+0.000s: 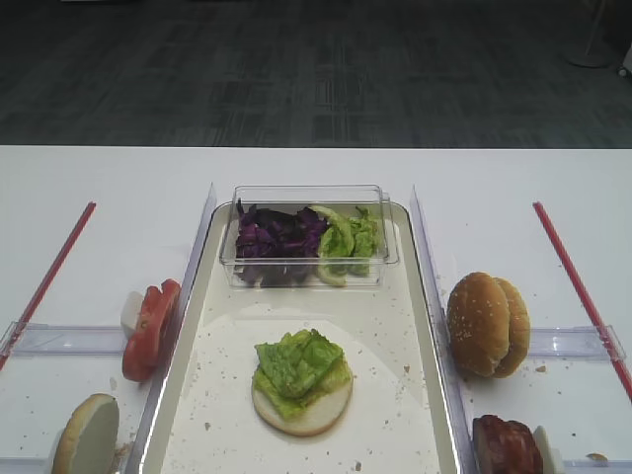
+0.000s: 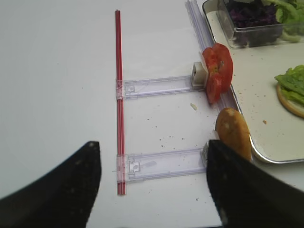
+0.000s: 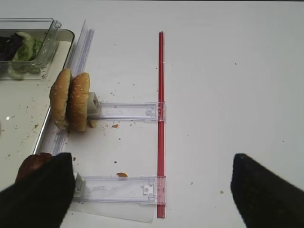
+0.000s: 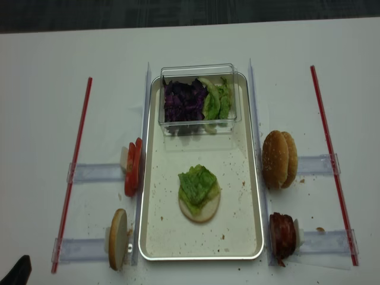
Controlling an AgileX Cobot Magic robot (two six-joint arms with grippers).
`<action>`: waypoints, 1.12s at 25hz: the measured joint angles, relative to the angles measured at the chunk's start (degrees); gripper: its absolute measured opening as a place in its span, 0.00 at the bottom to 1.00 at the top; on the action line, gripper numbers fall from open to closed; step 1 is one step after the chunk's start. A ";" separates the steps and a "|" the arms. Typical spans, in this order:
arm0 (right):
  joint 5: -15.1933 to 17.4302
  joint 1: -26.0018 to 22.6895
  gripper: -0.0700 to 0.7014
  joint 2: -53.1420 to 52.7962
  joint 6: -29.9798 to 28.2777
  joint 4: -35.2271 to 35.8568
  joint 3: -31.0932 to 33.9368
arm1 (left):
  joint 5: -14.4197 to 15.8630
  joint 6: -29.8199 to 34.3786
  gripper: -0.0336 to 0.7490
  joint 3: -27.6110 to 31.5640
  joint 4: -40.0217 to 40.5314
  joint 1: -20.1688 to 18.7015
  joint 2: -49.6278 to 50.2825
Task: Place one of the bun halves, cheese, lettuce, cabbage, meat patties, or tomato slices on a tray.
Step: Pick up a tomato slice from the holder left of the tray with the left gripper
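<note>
A bun half [image 4: 199, 206] is laid cut face up on the floor of the tray [image 4: 237, 231], near its middle, and is topped by flat pieces of lettuce [image 4: 198, 184]. At the far end of the tray a clear plastic tub [image 4: 199, 98] is set, its long axis across the tray; dark purple cabbage [image 4: 181, 101] fills its left part and more green leaves [image 4: 215, 102] its right. Left of the tray, on the white desk [image 4: 47, 71], tomato slices [image 4: 132, 168] are stood on edge against a clear holder, and nearer the camera a single bun half [image 4: 117, 238] is stood on edge likewise. Right of the tray, two bun halves [image 4: 279, 159] are stood on edge together, and nearer the camera the meat patties [image 4: 282, 236] are propped upright. The left gripper [image 2: 152, 190] is seen released, its fingers spread above the desk left of the tray; the right gripper [image 3: 152, 185] is likewise spread wide, grasping nothing.
</note>
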 joint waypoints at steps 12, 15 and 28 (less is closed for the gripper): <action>0.00 0.00 0.97 0.00 -0.23 0.00 0.00 | 0.00 0.00 0.60 0.00 0.00 0.00 0.00; 0.00 0.00 0.97 0.00 -0.23 0.00 0.00 | 0.00 0.00 0.60 0.00 0.00 0.00 0.00; 0.00 0.00 0.97 0.00 -0.23 0.00 0.00 | -3.62 4.59 0.60 -4.68 -1.83 0.00 6.68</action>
